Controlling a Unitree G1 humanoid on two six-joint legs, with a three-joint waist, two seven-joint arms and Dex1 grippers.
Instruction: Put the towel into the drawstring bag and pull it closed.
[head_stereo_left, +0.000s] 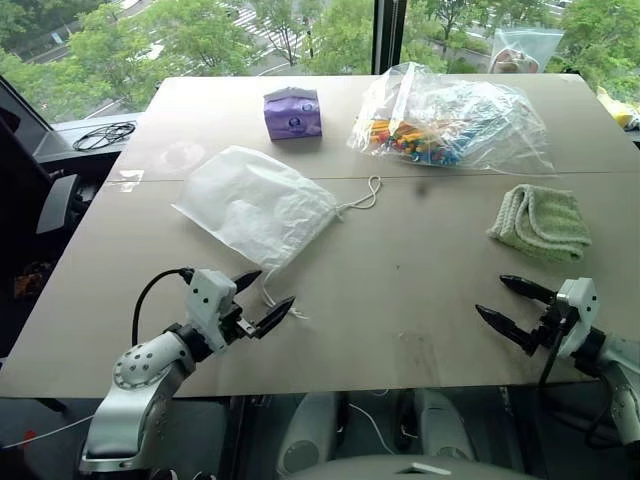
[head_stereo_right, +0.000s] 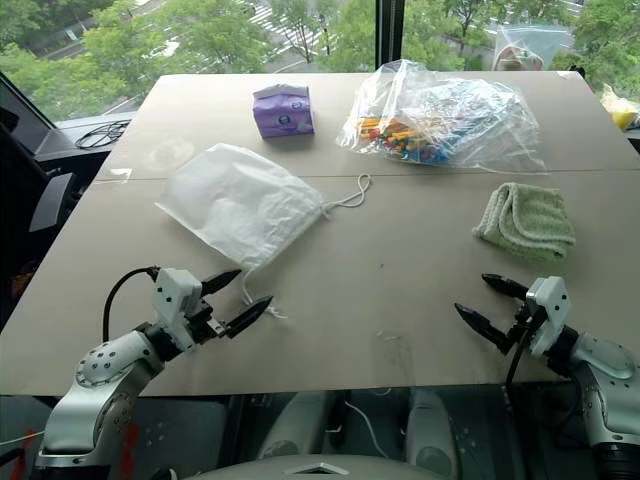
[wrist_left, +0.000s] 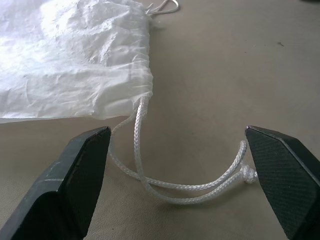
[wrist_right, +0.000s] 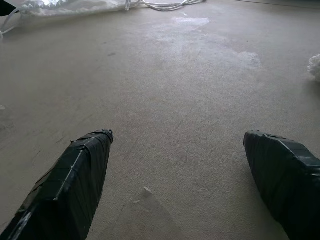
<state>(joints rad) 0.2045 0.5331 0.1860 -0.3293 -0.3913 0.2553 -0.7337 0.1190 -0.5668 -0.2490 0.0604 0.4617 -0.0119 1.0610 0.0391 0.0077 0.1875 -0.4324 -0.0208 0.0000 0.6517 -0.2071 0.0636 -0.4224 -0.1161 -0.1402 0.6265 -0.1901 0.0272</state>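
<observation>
Nothing seems done: folded pale green terry towel lies apart from flat white drawstring bag, both grippers' jaws open, empty.

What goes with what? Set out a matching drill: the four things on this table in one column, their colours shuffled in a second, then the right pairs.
Things:
1. towel
2. drawstring bag
3. tissue pack
4. big plastic bag

Colours:
A. clear, with many-coloured pieces inside
B. pale green
C. purple
D. white, slightly see-through

Right pairs: 1-B, 2-D, 3-C, 4-A
</observation>
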